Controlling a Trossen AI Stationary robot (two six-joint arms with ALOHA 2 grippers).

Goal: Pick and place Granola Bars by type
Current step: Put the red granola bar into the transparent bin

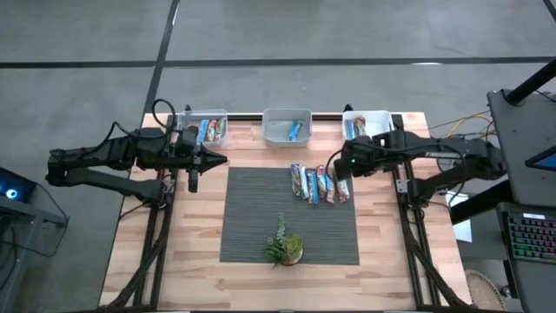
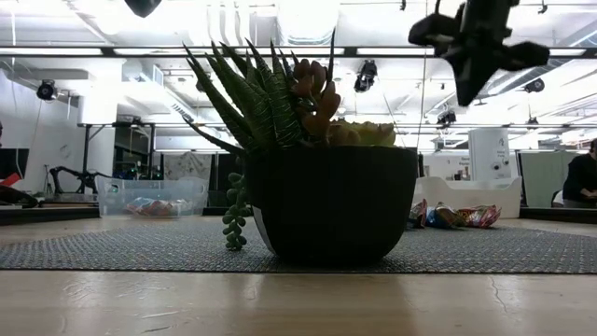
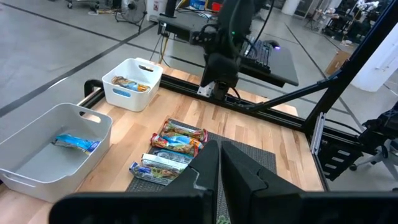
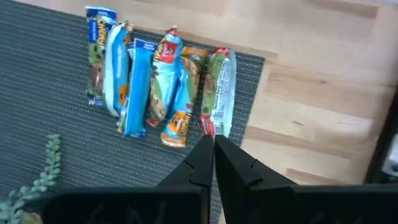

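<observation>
- Right gripper (image 1: 338,162) hangs over the mat's (image 1: 261,226) 1 o'clock corner, jaws pressed together, empty.
- Granola Bars (image 4: 161,84) lie bunched below it, overlapping — some already in the three bins (image 1: 287,126) at 12 o'clock.
- Left gripper (image 1: 221,159), at 10 o'clock, jaws likewise closed.
- Risk: descending closed would scatter the bars; the overlap probably invites a double pick.

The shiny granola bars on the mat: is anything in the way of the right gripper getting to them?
Nothing visible blocks it. The shut right gripper hovers right by the row of shiny wrapped granola bars on the grey woven mat. The small potted green plant sits apart, nearer the front edge.
</observation>
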